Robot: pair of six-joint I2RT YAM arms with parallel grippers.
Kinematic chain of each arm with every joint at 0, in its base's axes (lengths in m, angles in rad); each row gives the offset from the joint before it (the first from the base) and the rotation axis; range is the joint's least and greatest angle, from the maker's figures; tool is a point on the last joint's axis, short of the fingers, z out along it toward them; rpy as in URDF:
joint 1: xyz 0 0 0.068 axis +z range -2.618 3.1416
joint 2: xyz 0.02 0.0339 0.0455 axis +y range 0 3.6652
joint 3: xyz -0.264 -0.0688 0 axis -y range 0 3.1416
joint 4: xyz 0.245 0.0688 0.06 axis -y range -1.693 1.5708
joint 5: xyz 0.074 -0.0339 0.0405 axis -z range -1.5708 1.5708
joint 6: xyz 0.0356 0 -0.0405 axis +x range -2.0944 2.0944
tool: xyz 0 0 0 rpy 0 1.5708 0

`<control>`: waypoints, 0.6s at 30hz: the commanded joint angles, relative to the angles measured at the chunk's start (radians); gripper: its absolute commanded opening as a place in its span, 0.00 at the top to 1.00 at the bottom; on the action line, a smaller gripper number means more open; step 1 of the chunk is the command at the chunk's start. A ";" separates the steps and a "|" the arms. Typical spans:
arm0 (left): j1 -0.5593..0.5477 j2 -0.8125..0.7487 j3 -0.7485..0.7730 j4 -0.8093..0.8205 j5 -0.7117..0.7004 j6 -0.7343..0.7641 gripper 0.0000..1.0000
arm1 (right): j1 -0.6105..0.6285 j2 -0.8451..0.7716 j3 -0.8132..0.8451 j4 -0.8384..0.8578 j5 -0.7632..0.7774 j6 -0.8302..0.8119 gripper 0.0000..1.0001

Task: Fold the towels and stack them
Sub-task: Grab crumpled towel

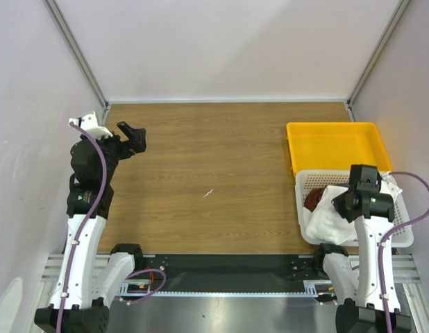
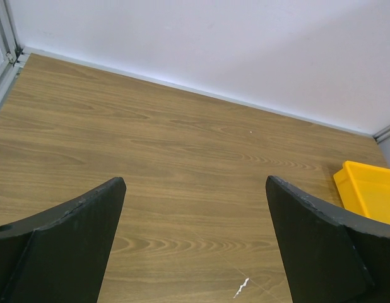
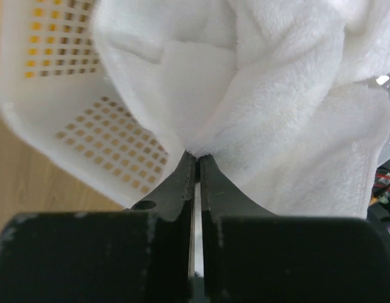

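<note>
A fluffy white towel (image 1: pixel 327 212) lies heaped in the white perforated basket (image 1: pixel 302 182) at the table's right front, and a reddish-brown towel (image 1: pixel 312 200) peeks out at its left. My right gripper (image 3: pixel 197 155) is down in the basket, its jaws shut on a fold of the white towel (image 3: pixel 277 113). In the top view its black fingers show against the white towel. My left gripper (image 1: pixel 135 138) hovers over the far left of the table, open and holding nothing; its two fingers (image 2: pixel 75 233) frame bare wood.
A yellow tray (image 1: pixel 336 144) stands just behind the basket. A small white scrap (image 1: pixel 209 193) lies mid-table. White walls close the table on the left, back and right, with metal posts in the back corners.
</note>
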 commanded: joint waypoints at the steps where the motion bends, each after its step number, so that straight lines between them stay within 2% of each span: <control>1: 0.011 -0.020 0.003 0.020 -0.013 0.018 0.00 | 0.009 0.008 0.155 0.039 -0.002 -0.050 1.00; 5: 0.011 -0.027 0.003 0.019 -0.015 0.021 0.00 | 0.029 0.041 0.330 0.051 -0.018 -0.085 1.00; 13: 0.011 -0.041 0.003 0.017 -0.016 0.021 0.00 | 0.116 0.131 0.531 0.099 -0.055 -0.173 1.00; 16: 0.011 -0.040 0.001 0.022 -0.010 0.018 0.00 | 0.169 0.171 0.626 0.220 -0.108 -0.229 1.00; 18: 0.011 -0.041 0.000 0.022 -0.009 0.014 0.00 | 0.248 0.240 0.691 0.266 -0.146 -0.277 1.00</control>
